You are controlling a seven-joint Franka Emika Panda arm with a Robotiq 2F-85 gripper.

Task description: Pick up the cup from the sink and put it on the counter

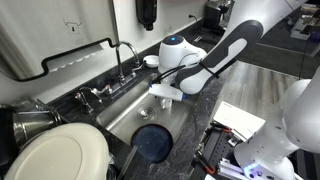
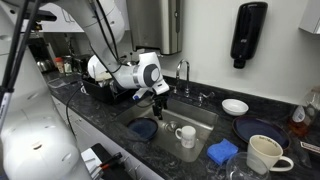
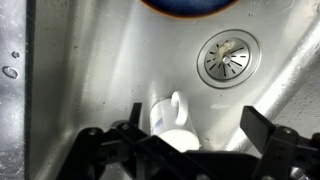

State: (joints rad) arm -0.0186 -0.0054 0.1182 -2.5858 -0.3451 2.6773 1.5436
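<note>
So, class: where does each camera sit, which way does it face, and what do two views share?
Exterior view: high up, looking down across the sink to the faucet; arm and gripper show.
Exterior view: before the counter, facing the wall; arm and gripper show.
Wrist view: on the wrist, looking down at the cup and drain; only the open fingers show.
Shared: both exterior views show the dark blue dish in the sink; the cup shows in the wrist view and an exterior view.
</note>
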